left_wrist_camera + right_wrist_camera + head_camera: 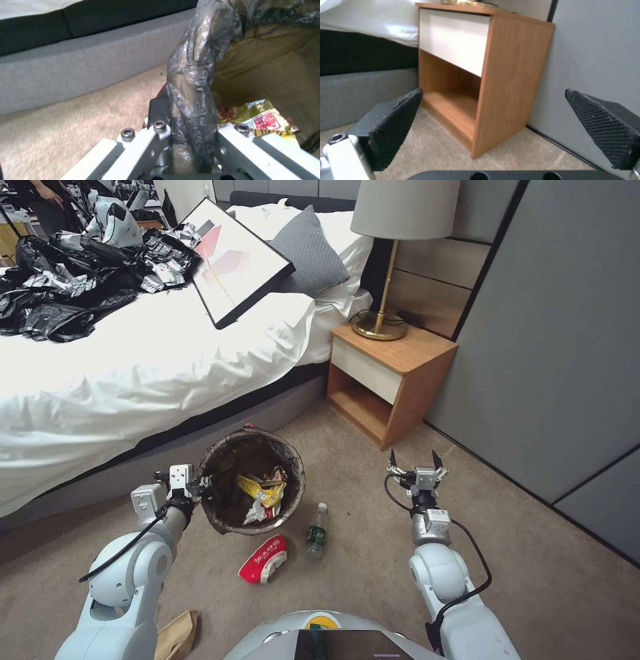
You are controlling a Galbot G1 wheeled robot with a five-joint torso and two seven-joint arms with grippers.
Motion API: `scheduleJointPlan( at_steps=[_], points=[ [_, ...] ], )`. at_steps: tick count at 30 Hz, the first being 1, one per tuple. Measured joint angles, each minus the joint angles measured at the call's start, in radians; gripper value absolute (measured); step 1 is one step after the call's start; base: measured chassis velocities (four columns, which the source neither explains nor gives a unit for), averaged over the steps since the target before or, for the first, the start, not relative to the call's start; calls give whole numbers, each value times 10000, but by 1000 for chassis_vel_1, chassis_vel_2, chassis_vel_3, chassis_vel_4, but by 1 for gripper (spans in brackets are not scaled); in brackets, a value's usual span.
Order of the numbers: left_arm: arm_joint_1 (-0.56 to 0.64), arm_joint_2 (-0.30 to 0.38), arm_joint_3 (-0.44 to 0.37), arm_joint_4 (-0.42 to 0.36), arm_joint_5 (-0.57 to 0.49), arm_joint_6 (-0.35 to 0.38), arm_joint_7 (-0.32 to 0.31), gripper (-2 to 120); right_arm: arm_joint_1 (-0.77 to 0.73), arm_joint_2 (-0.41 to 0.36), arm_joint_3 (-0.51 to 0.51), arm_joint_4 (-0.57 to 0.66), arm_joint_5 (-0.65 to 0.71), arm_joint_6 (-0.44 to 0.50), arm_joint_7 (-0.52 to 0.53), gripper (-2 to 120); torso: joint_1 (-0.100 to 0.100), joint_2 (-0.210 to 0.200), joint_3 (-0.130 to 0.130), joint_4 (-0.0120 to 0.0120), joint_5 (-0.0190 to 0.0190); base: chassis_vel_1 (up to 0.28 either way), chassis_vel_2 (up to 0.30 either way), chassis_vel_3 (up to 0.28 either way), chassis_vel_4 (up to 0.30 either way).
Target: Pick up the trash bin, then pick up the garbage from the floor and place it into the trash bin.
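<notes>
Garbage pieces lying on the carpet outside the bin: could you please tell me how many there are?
3: a red-and-white snack packet just in front of the trash bin, a clear plastic bottle beside it, and a brown paper bag by the left arm. Others may be hidden.

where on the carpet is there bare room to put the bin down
Bare carpet lies around the open right gripper, between the wooden nightstand and the grey wall panels. It is crowded beside the bag-lined round trash bin, held at its rim by the left gripper: a red-and-white snack packet and clear plastic bottle lie there.
</notes>
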Motion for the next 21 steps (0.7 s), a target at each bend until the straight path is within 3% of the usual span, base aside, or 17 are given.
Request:
scheduleJointPlan(
  at_steps=[9,12,13,14,15,17,21],
  points=[
    [5,-6,4,1,1,7,-7,0,102,-31,17,-63,8,20,110,100,-1,0,-1,-1,2,38,-54,-57,53],
    [15,-10,60,0,9,7,-12,0,437,-331,-212,45,76,-705,607,100,0,0,0,0,0,0,0,0,0],
    [33,-11,86,-1,23,5,-16,0,919,-800,-783,275,885,-2151,1635,100,1,0,2,0,1,0,0,0,0],
    [46,-11,99,-1,36,-3,-16,0,1351,-1162,-1154,521,2155,-3166,1948,100,1,0,2,0,0,0,0,0,0],
    [46,-11,99,-1,36,-3,-16,0,1351,-1162,-1154,521,2155,-3166,1948,100,1,0,2,0,0,0,0,0,0],
    [47,-10,130,0,73,-11,-17,0,2694,-2008,-2070,563,4582,-4712,2420,100,1,0,2,1,1,0,0,0,0],
    [32,-9,139,-19,112,-13,-21,0,3888,-2837,-2979,325,6088,-5713,2717,100,1,0,2,3,-1,0,0,0,0]
  ],
)
